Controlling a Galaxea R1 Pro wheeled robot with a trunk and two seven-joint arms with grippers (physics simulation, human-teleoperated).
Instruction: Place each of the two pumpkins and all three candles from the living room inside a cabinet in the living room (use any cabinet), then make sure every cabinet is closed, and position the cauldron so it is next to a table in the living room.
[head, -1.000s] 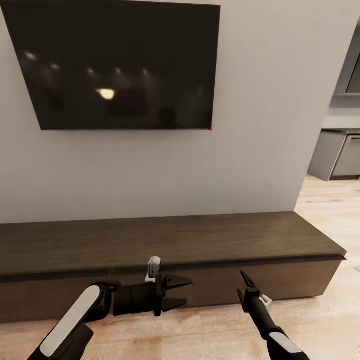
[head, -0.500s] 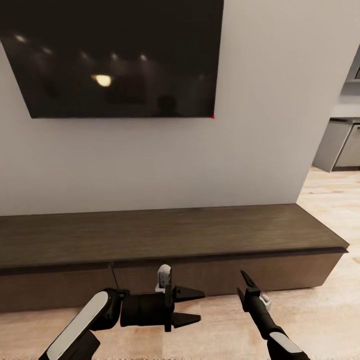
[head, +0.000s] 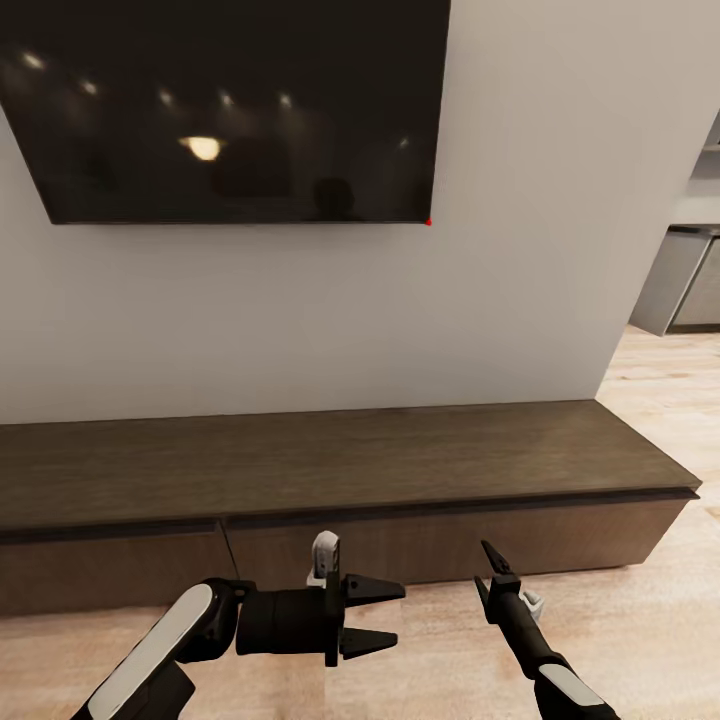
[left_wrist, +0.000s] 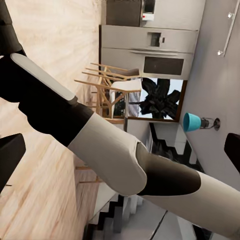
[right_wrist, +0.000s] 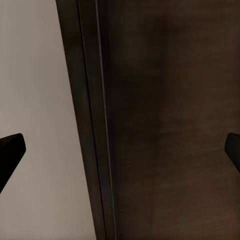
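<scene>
Nearest the viewer, the left gripper (head: 372, 616) hangs low in front of the cabinet (head: 330, 470), turned sideways toward the right arm, its two black fingers spread apart and empty; just beside it, also before the cabinet's front, the right gripper (head: 487, 570) points up and forward, and the right wrist view shows its tips wide apart with nothing between them. Beyond both grippers the cabinet runs long and low against the wall, dark brown, every front flush and shut; above it hangs a black television (head: 230, 105); past the cabinet's right end lie pale floorboards (head: 665, 385) and grey kitchen units (head: 685, 290). With flat, handle-less fronts, a finger may skid off the seam and fail to pull a drawer open; the arms sit close together and could knock one another.
</scene>
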